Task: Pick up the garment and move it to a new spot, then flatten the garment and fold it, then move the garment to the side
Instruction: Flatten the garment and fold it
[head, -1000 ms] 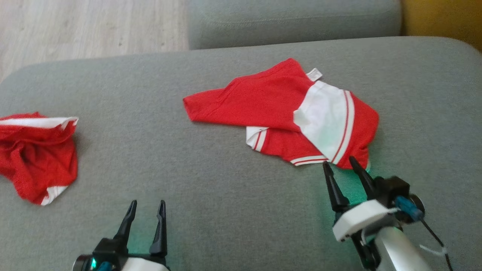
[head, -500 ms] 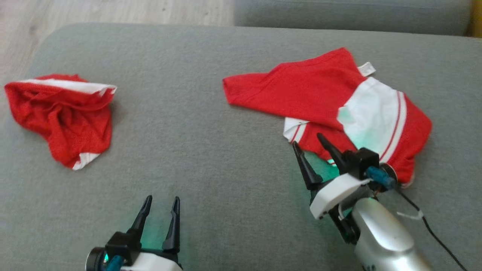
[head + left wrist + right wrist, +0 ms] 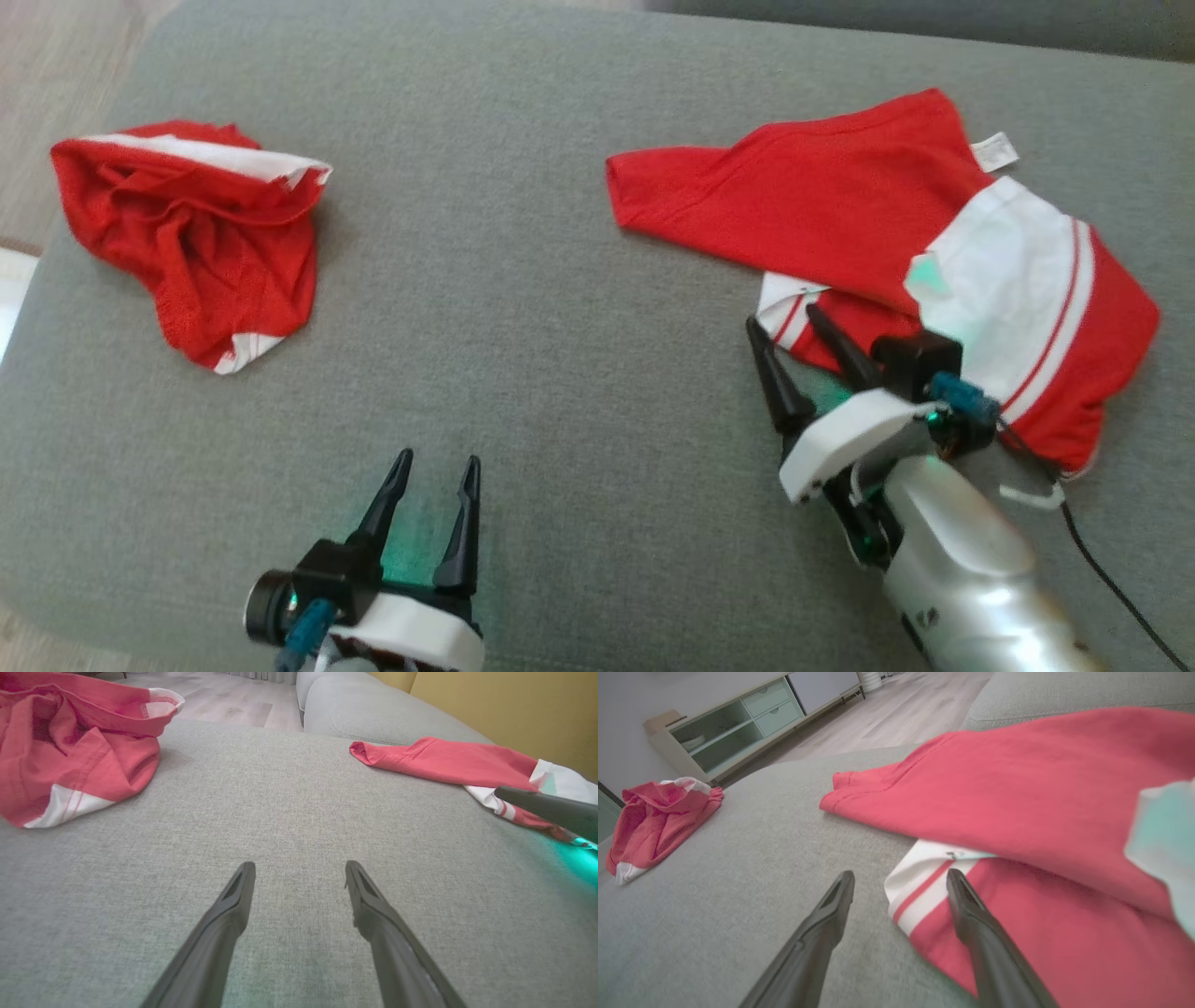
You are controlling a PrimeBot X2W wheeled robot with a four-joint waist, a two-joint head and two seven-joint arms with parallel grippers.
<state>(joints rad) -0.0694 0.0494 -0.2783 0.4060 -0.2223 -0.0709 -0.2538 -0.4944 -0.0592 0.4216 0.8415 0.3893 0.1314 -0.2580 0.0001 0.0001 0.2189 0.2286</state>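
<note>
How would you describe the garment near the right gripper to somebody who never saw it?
On the big grey fabric cushion, look beside the right gripper. There lies the red garment with a broad white panel, spread fairly flat, unlike the crumpled red garment far left.

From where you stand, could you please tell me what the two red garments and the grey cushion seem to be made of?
Folded red garment: soft knit, likely cotton jersey, matte; fine grain, stitched hem. Crumpled red garment: thinner, seemingly mesh-like weave, limp folds. Grey cushion: woven upholstery fabric, matte, heathered texture.
</note>
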